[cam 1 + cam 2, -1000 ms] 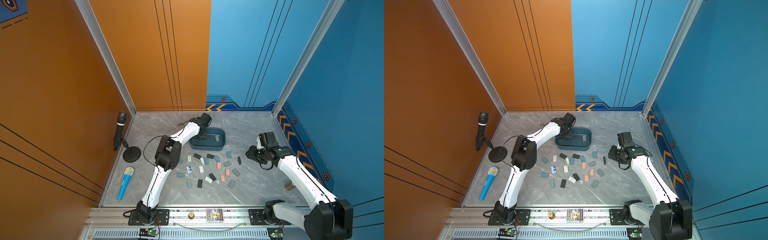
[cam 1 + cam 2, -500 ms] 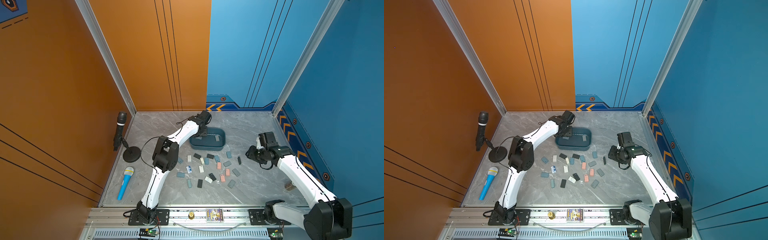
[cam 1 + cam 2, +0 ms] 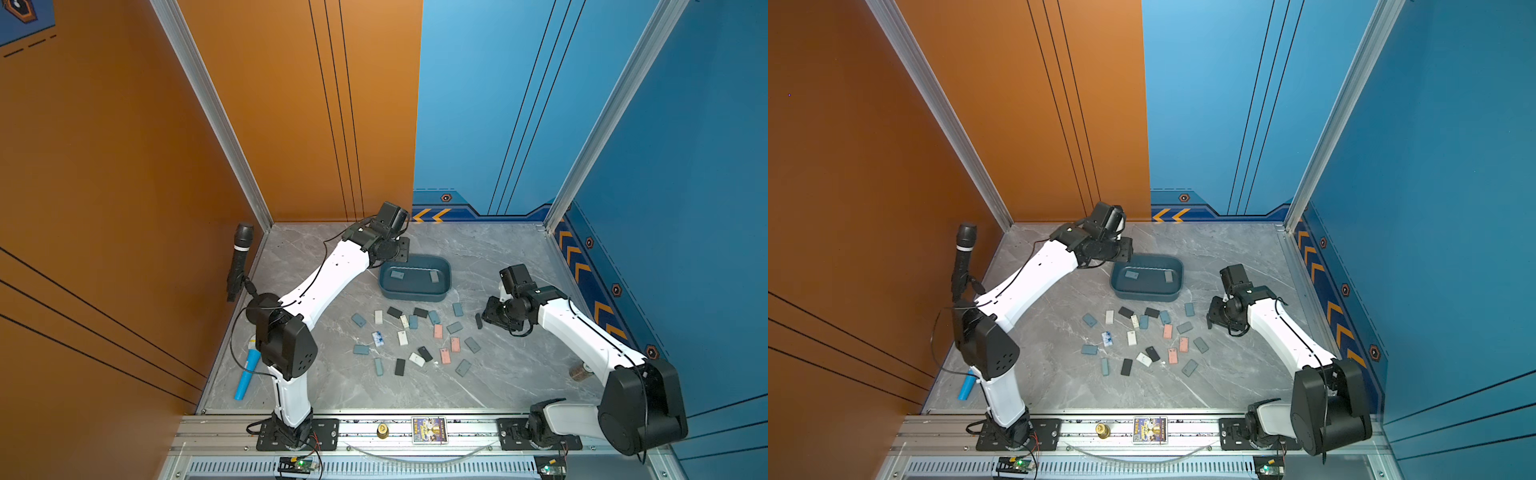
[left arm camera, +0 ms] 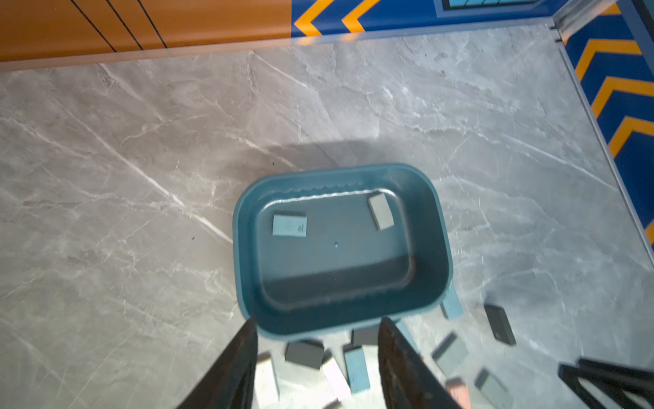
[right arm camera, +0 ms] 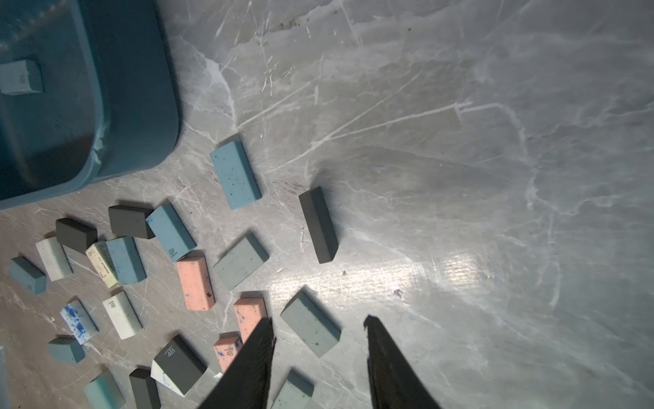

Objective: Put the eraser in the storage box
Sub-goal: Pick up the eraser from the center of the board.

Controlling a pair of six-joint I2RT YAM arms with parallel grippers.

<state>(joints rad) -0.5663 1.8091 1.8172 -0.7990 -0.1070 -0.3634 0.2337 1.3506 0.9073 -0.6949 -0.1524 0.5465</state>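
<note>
My left gripper (image 4: 317, 321) hangs with its two black fingers spread and nothing between them, raised clear of the shallow dark teal plastic storage box (image 4: 424, 230), which sits below and ahead of it. On the box floor lie a pale blue rectangular eraser (image 4: 289, 225) and a grey rectangular eraser (image 4: 380, 211), well apart. My right gripper (image 5: 319, 318) is also spread and empty above the grey marble tabletop (image 5: 460, 177). A grey-green block eraser (image 5: 310, 327) lies on the table below it, and a black rectangular eraser (image 5: 317, 225) lies ahead. The other loose erasers (image 3: 437, 331) are scattered off to one side, near the box.
</note>
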